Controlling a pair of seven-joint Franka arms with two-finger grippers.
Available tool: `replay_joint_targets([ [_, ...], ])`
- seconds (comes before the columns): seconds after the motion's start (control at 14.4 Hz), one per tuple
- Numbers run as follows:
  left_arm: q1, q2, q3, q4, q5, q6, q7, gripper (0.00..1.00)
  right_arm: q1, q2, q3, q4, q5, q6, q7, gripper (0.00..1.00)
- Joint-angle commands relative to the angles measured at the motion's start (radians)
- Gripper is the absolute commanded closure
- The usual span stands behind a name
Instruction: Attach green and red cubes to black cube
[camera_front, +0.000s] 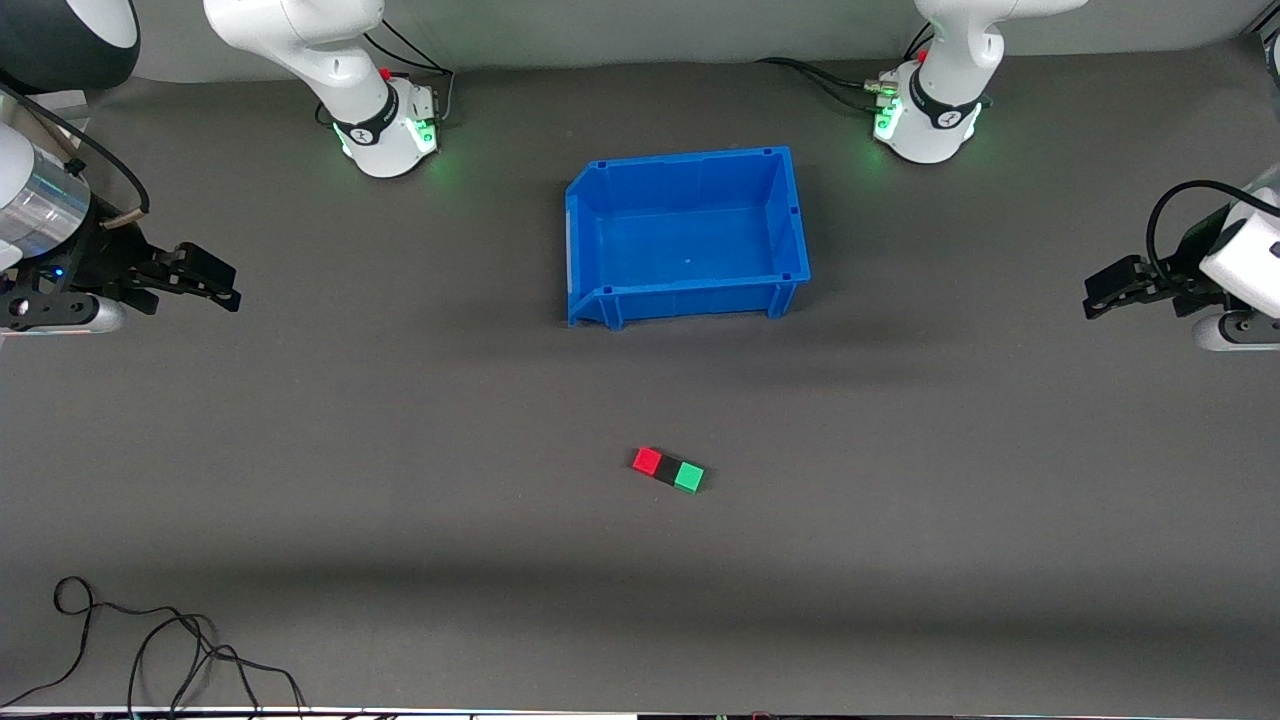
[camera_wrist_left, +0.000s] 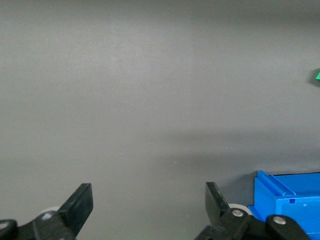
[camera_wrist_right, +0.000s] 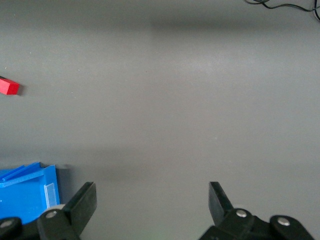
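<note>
Three small cubes lie in one touching row on the grey mat: the red cube, the black cube in the middle, and the green cube. The row is nearer the front camera than the blue bin. My right gripper hangs open and empty at the right arm's end of the table. My left gripper hangs open and empty at the left arm's end. Both are far from the cubes. The right wrist view catches the red cube at its edge; a sliver of the green cube shows in the left wrist view.
The blue bin holds nothing and sits between the two arm bases, its corner showing in both wrist views. A loose black cable lies on the mat's edge closest to the front camera, toward the right arm's end.
</note>
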Motion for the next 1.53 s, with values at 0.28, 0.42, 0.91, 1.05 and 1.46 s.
replay_joint_targets([
  [0.28,0.004,-0.012,0.008,-0.007,-0.004,-0.006,0.004,0.0,0.003,0.013,0.0,0.007,0.018,-0.014,0.01,0.01],
  [0.42,0.004,-0.014,0.008,-0.007,-0.004,-0.006,0.009,0.0,0.004,0.012,0.0,0.006,0.018,-0.016,0.008,0.01],
  [0.91,0.004,-0.014,0.011,-0.012,-0.001,-0.004,0.02,0.0,0.004,0.01,-0.001,0.003,0.016,-0.024,0.002,0.0],
  [1.05,0.004,-0.012,0.011,-0.012,-0.001,-0.002,0.02,0.0,0.004,0.01,-0.001,0.003,0.016,-0.024,0.002,0.0],
  [1.46,0.004,-0.012,0.011,-0.012,-0.001,-0.006,0.02,0.0,0.007,0.01,0.0,0.004,0.016,-0.05,0.004,0.0],
])
